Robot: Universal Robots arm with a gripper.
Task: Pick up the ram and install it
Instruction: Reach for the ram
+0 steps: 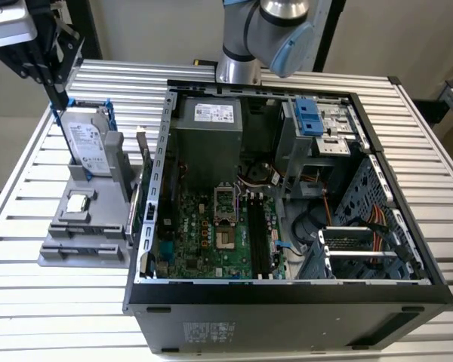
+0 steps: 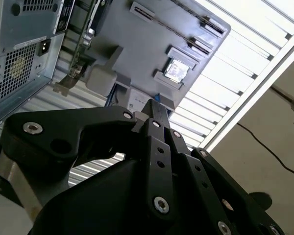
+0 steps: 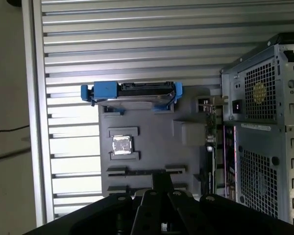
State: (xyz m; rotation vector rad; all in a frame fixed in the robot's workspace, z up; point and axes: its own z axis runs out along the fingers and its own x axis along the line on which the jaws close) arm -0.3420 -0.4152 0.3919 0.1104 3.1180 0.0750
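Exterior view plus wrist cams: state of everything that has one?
computer case, lying on its side, open side up.
memory slots, look empty, no ram in them.
hard drive, upright at one end of the holder.
processor chip, flat in its holder recess.
gripper, shut, nothing seen in it, above the holder.

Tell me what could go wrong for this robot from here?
The hand hangs close by the upright hard drive on the grey holder and might knock it. The long black slots in the case sit between cables and other parts, so a crooked push could miss or bend something.
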